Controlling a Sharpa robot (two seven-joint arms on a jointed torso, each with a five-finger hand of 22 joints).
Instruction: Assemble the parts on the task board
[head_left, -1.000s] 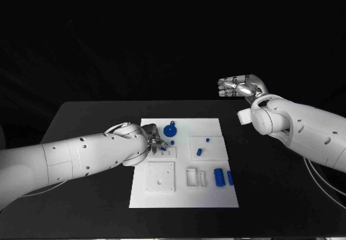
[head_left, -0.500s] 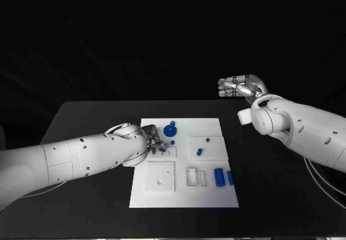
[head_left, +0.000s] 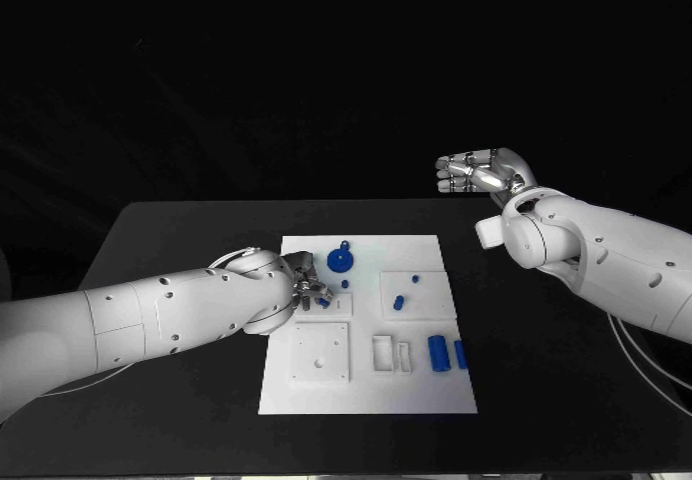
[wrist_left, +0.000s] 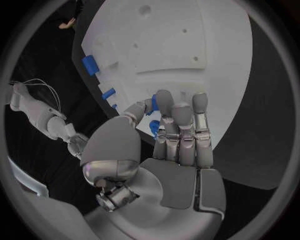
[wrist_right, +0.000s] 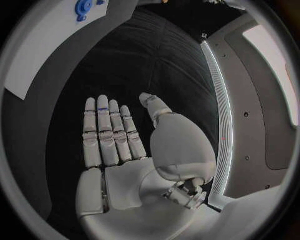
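Silver fingers (wrist_left: 181, 125) of your left hand (head_left: 306, 285) are staying pinched on a small blue part (wrist_left: 154, 129), barely shifting at the task board's (head_left: 433, 390) nine o'clock edge; right hand (head_left: 480, 172) is staying open, empty.

The bench (head_left: 173, 240) looks matt black; the board (head_left: 418, 390) is smooth matt white (plastic, seemingly), while each hand (wrist_left: 178, 145) shows brushed silvery metal with a soft sheen.

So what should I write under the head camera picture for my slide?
Robot's left hand works over the white task board while its right hand waits raised behind the table.
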